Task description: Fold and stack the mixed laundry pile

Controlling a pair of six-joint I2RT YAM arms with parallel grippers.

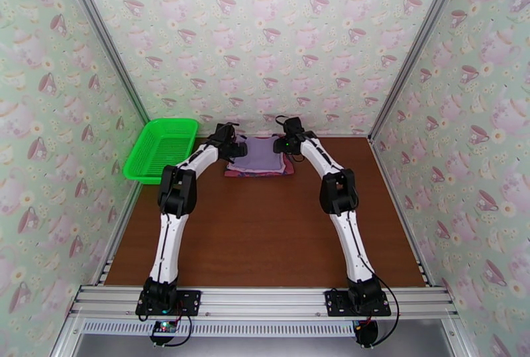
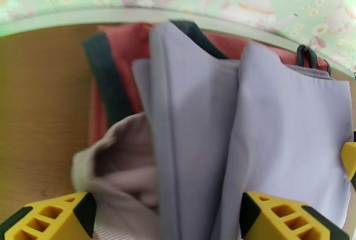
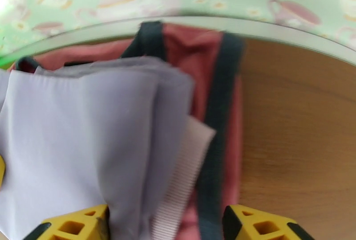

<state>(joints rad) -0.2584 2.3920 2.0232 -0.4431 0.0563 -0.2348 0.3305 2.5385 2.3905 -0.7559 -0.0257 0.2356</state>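
Laundry stack (image 1: 260, 157) lies long-axis left-right; left end effector (image 2: 167, 207) and right end effector (image 3: 165, 216) both released.

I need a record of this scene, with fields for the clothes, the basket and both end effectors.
stack: folded, at the far edge of the table
top: lavender shirt
middle: pale pink shirt
bottom: red tank top, dark trim
green basket: left of the stack
left end effector: open, above the stack's left end
right end effector: open, above its right end
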